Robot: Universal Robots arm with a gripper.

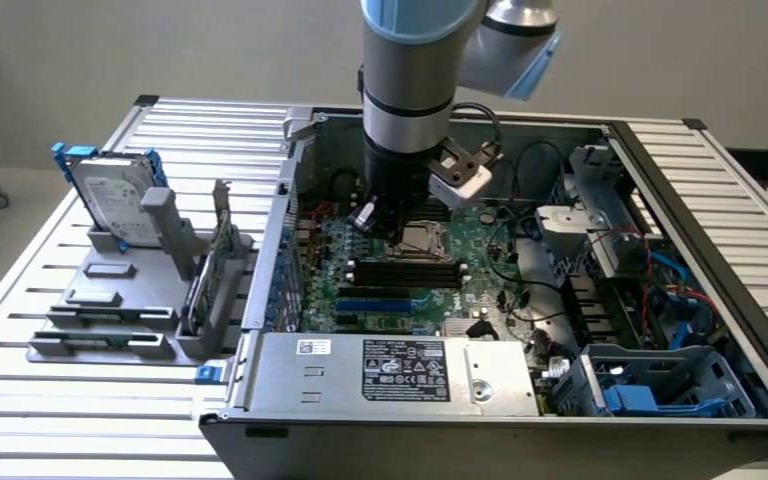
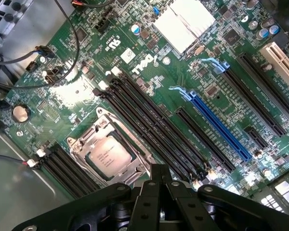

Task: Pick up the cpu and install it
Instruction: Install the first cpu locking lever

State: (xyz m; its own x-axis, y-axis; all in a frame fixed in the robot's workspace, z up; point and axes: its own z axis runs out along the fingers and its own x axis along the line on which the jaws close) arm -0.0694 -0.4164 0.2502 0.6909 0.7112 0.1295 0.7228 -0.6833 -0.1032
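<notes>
The cpu (image 2: pixel 107 156) lies flat in the metal-framed socket (image 2: pixel 82 144) of the green board, silvery top up with print on it. In the exterior view the cpu (image 1: pixel 422 237) sits mid-board inside the open computer case. My gripper (image 2: pixel 159 174) hangs above the board just beside the socket, its two black fingers pressed together with nothing between them. Seen from outside, the gripper (image 1: pixel 379 222) is at the socket's edge toward the exterior view's left.
Black memory slots (image 2: pixel 149 127) run right beside the socket, with a blue card slot (image 2: pixel 216 126) and a silver heatsink (image 2: pixel 183 24) further off. Case walls (image 1: pixel 284 190) ring the board. A hard drive with blue brackets (image 1: pixel 111 195) stands on the grey rack outside.
</notes>
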